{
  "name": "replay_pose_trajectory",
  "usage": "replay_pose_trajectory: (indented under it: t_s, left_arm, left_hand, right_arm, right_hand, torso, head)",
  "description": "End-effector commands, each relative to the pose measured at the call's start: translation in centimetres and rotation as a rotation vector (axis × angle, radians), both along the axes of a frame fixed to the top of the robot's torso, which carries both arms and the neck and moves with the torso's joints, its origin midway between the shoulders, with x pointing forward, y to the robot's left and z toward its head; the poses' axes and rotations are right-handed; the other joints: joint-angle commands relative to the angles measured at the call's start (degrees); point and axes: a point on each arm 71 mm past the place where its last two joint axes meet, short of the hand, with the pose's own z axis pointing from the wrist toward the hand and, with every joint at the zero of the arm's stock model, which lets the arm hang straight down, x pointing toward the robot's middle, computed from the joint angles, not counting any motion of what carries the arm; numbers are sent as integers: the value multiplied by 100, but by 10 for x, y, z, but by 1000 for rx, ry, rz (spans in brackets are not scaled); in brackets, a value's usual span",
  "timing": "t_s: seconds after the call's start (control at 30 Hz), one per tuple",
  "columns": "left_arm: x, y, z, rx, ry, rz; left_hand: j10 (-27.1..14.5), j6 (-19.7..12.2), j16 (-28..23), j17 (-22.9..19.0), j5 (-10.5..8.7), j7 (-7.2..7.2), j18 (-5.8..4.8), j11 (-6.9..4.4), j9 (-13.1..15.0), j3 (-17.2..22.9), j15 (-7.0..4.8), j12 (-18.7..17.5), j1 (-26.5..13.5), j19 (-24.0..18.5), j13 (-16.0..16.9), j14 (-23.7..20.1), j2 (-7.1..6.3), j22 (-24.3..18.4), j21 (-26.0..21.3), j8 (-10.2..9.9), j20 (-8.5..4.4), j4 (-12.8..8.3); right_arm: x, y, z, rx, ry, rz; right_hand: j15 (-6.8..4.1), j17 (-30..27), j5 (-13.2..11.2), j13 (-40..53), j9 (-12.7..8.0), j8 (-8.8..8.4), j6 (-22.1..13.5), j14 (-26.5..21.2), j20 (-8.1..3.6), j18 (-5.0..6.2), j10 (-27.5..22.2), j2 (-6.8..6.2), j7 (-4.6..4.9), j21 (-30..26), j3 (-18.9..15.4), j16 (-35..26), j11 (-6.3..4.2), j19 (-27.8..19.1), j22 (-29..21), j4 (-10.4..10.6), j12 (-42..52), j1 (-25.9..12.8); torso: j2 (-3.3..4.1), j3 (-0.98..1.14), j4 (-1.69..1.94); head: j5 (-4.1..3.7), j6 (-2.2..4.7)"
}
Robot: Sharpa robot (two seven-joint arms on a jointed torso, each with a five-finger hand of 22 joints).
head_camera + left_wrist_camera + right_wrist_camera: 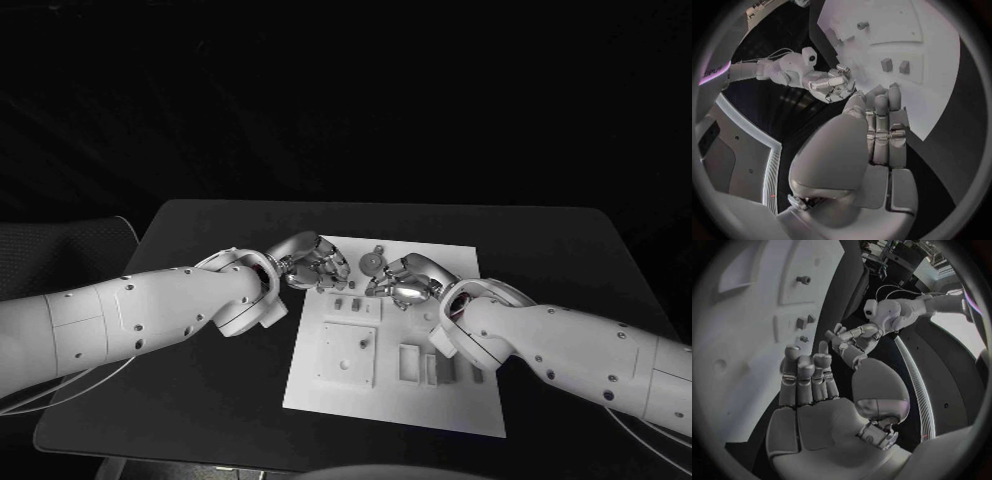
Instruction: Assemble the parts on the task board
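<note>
The white task board [392, 402] lies in the middle of the black table, with small grey parts on it. My left hand [312, 262] hovers at the board's far left corner with its fingers side by side and slightly bent, and nothing shows in its palm [879, 135]. My right hand [408, 281] is over the far middle of the board with its fingers side by side and bent, part closed, and nothing is in it. A small upright part [378, 256] stands between the two hands. Two small blocks [895, 65] and a peg [803, 279] sit on the board.
A raised square plate [349, 354] and two open rectangular trays [426, 364] occupy the board's near half. Bare black table [202, 400] surrounds the board on all sides. The table's far edge runs behind the hands.
</note>
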Motion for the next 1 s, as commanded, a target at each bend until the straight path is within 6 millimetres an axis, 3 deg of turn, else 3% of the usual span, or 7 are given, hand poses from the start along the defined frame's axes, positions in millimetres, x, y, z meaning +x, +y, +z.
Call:
replay_pose_trajectory:
  t_s: [0.03, 0.1, 0.17, 0.3, 0.47, 0.8, 1.0]
  left_arm:
    - [1, -1, 3, 25, -61, 7]
    - [1, -1, 4, 24, -66, 13]
    - [1, -1, 4, 23, -68, 14]
    - [1, -1, 5, 19, -77, 18]
    - [2, -2, 5, 16, -84, 22]
    - [3, -3, 6, 25, -103, 33]
    - [1, -4, 6, 28, -109, 24]
  left_hand:
    - [26, 239, 65, 85, 22, -103, 141, -52, 660, -42, -23, 63, -59, 24, 95, 22, -8, 73, 50, 2, -25, 1]
    - [69, 258, 340, 279, 21, -103, 151, -102, 673, -101, -94, 227, -78, 135, 308, 91, -26, 293, 230, -32, -83, -3]
    - [-49, 262, 982, 608, 25, -149, 148, -183, 709, -206, -199, 761, -90, 167, 773, -12, -12, 766, 632, -78, -193, 8]
    - [-306, 355, 1800, 813, 41, -193, 129, -260, 779, -280, -345, 1671, -132, 128, 1459, -142, -19, 730, 1424, -103, -336, 10]
    - [-252, 369, 2292, 868, 103, -231, 155, -295, 827, -328, -457, 2226, -196, 199, 1779, -51, -59, 741, 1938, -114, -443, 19]
    - [-119, 440, 2562, 937, 134, -258, 180, -362, 841, -372, -525, 2528, -231, 328, 1948, 76, -128, 747, 2197, -97, -505, 2]
    - [-117, 441, 2563, 937, 134, -258, 180, -362, 841, -373, -526, 2530, -231, 329, 1949, 77, -128, 747, 2198, -96, -505, 2]
  right_arm:
    - [0, 0, -2, 20, 69, -21]
    - [0, 0, -1, 20, 72, -24]
    - [2, -1, 0, 17, 72, -29]
    - [3, -3, 3, 21, 88, -48]
    - [5, -4, 5, 22, 129, -79]
    - [6, 2, 5, 34, 193, -100]
    - [7, 2, 5, 33, 190, -106]
  right_hand:
    - [-8, -6, 5, -6, -7, -20, -38, -33, 5, 38, -50, 5, 22, -19, -1, -20, -8, -39, -1, 46, -16, -69]
    - [-7, -6, 5, -6, -7, -21, -40, -33, 5, 38, -50, -7, 23, -19, -4, -19, -7, -39, 0, 55, -14, -84]
    - [-7, -6, 5, -5, -6, -22, -41, -33, 5, 38, -50, -13, 24, -19, -5, -19, -7, -39, 0, 61, -13, -93]
    - [-6, -5, 0, -5, -5, -24, -41, -33, 4, 38, -51, -37, 24, -19, -9, -18, -6, -38, 0, 71, -12, -114]
    - [-4, -6, -24, -4, -1, -31, -47, -32, 4, 38, -53, -136, 26, -21, -24, -15, -3, -38, 0, 121, -8, -197]
    - [14, -12, -119, -6, -13, -91, -132, -51, -1, 38, -87, -414, 53, -45, -61, -24, 21, -54, -11, 350, -13, -545]
    - [19, -14, -126, -5, -12, -99, -145, -59, -6, 38, -98, -431, 59, -50, -41, -27, 26, -60, -12, 389, -13, -584]
  torso:
    - [5, 7, 9]
    - [4, 6, 8]
    - [3, 3, 5]
    - [5, 2, 3]
    - [-1, -2, 1]
    - [7, 2, 8]
    - [6, 3, 9]
  head:
    - [-1, -8]
    - [-3, -7]
    - [-7, -6]
    - [-6, -3]
    - [-19, 3]
    - [-29, 13]
    - [-25, 7]
